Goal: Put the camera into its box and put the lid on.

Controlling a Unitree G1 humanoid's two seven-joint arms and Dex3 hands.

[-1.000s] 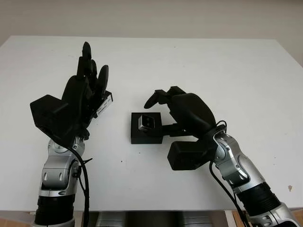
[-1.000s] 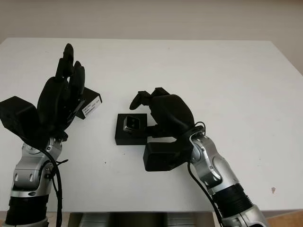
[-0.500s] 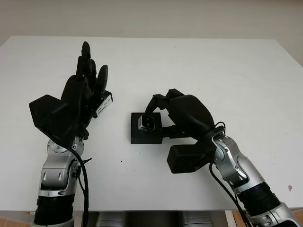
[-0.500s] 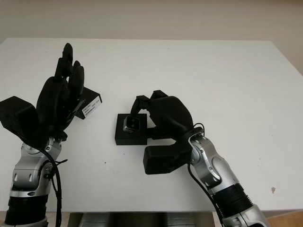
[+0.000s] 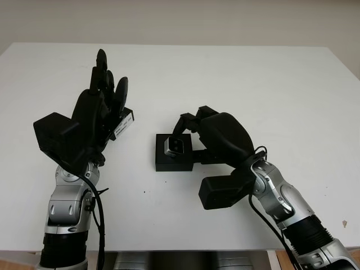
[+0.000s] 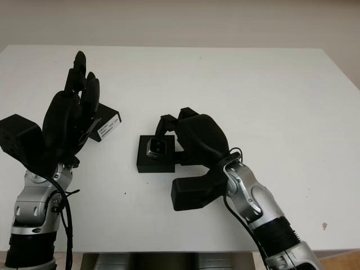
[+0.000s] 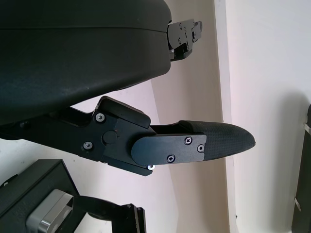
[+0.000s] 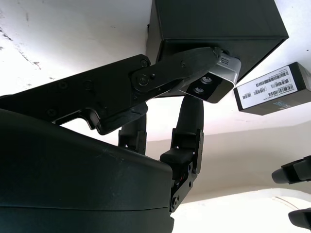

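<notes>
The small silver camera (image 5: 175, 145) sits lens-up in the open black box (image 5: 167, 162) at mid-table. My right hand (image 5: 183, 136) reaches in from the right, with curled fingers (image 5: 181, 121) on the camera's far side and the thumb against its near right side. In the right wrist view the thumb lies along the camera (image 8: 210, 80) above the box (image 8: 214, 24). The black lid (image 5: 125, 122), with a white label, lies left of the box. My left hand (image 5: 106, 93) is raised and open in front of the lid, partly hiding it.
The white table (image 5: 253, 84) has free room at the right and the back. Its front edge runs just under both forearms. The labelled lid (image 8: 272, 87) also appears in the right wrist view, beyond the box.
The right hand's fingers, lifted above the box a second ago, have curled down onto the camera. The hand has shifted slightly toward me. The left hand and the lid have barely moved.
</notes>
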